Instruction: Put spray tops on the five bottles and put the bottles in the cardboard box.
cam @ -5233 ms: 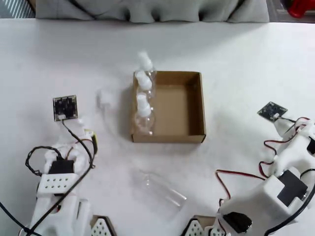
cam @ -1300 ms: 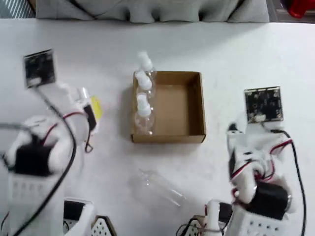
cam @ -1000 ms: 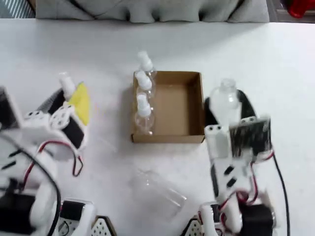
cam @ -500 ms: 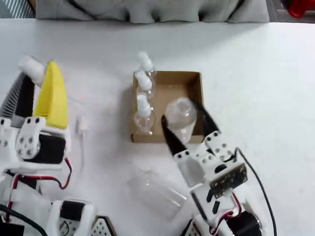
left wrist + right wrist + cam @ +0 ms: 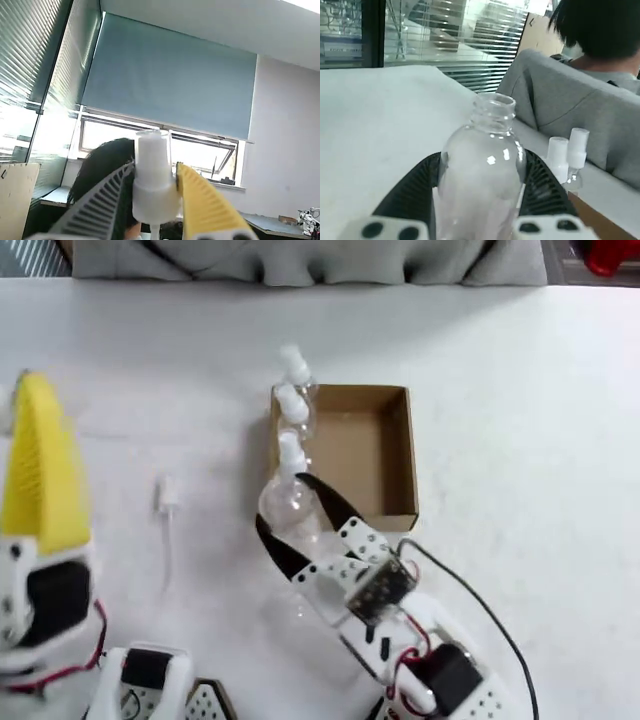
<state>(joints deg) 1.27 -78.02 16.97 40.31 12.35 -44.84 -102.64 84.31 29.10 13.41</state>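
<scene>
Right gripper [image 5: 482, 159]: my fingers [image 5: 415, 192] are black plastic, matt, ribbed on the inner faces. The clear round plastic bottle [image 5: 482, 185] between them is smooth and glossy, with bright highlights on its shoulder.

Left gripper [image 5: 155, 170]: I have one ribbed black plastic finger and one ribbed yellow plastic finger [image 5: 205, 210], low sheen. The white plastic spray top [image 5: 151, 185] in it is smooth, with a satin finish.

The brown square cardboard box [image 5: 411, 450] is raw paperboard, matt. The white table top [image 5: 500, 360] looks matt and faintly grained.
</scene>
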